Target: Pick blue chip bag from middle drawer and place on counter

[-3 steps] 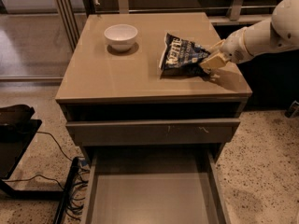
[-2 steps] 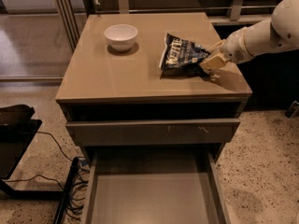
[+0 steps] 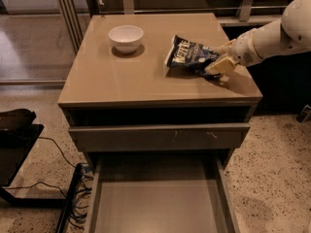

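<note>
1. Your gripper [image 3: 218,66] sits low over the right side of the counter [image 3: 121,79], touching the right end of the blue chip bag [image 3: 188,53]. It is opening and has released the bag.
2. The bag lies on the counter, right of the white bowl [image 3: 126,37] and apart from it.
3. Expect it to be light, soft and slippery, with brittle contents. Pinch an end seam rather than the belly.
4. It is dark navy, creased, with white lettering.
5. The middle drawer [image 3: 155,203] stands open below.
</note>
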Robot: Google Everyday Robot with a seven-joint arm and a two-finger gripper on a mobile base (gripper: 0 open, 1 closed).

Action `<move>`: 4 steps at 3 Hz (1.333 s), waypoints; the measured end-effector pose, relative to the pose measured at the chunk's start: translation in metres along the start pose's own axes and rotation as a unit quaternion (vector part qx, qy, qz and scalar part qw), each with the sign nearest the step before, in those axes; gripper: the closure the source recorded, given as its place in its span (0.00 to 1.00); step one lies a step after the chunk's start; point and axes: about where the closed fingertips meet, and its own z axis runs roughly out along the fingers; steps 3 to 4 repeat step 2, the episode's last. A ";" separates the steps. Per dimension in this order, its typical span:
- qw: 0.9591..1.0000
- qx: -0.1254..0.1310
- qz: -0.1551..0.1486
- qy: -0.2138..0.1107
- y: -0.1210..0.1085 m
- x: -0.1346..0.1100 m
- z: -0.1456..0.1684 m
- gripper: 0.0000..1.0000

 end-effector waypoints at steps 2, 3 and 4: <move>1.000 0.000 0.000 0.000 0.000 0.000 0.000 0.00; 1.000 0.000 0.000 0.000 0.000 0.000 0.000 0.00; 1.000 0.000 0.000 0.000 0.000 0.000 0.000 0.00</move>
